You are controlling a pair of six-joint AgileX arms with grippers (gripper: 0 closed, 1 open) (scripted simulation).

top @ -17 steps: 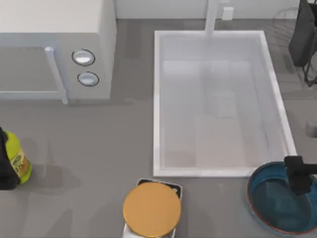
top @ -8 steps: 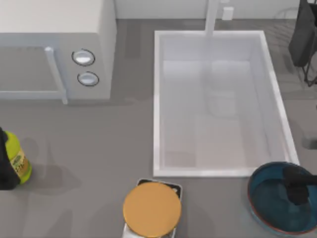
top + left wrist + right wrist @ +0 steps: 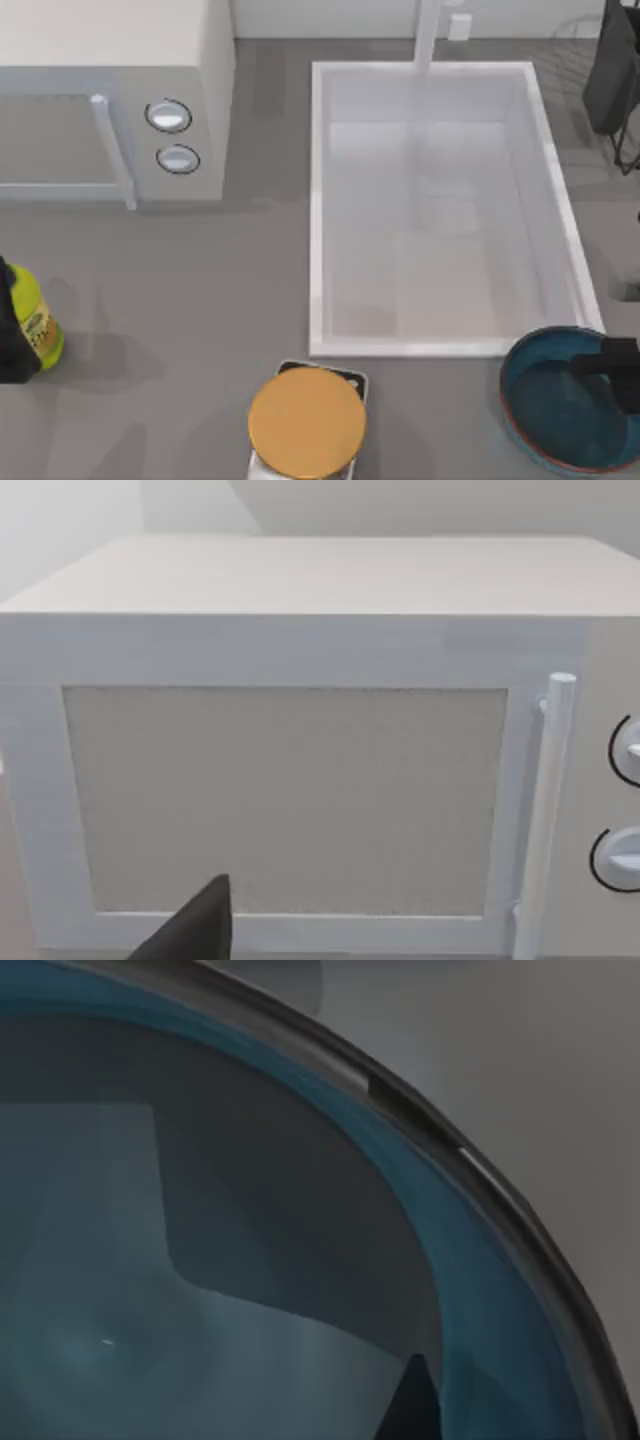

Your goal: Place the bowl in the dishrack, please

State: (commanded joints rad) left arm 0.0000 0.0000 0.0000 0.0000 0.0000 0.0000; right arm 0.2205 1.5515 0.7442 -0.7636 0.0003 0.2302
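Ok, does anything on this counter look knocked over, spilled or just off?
Nothing stands out. The bowl sits upright on the counter by the sink's near right corner, the right gripper above it. The dishrack stands at the far right.

The bowl (image 3: pixel 545 420) looks glossy glazed ceramic, the sink basin (image 3: pixel 318 200) smooth white, the counter (image 3: pixel 200 290) matt grey.

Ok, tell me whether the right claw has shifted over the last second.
Yes. In the top view the right claw slid toward the right edge and slightly nearer, away from the sink corner, over the bowl.
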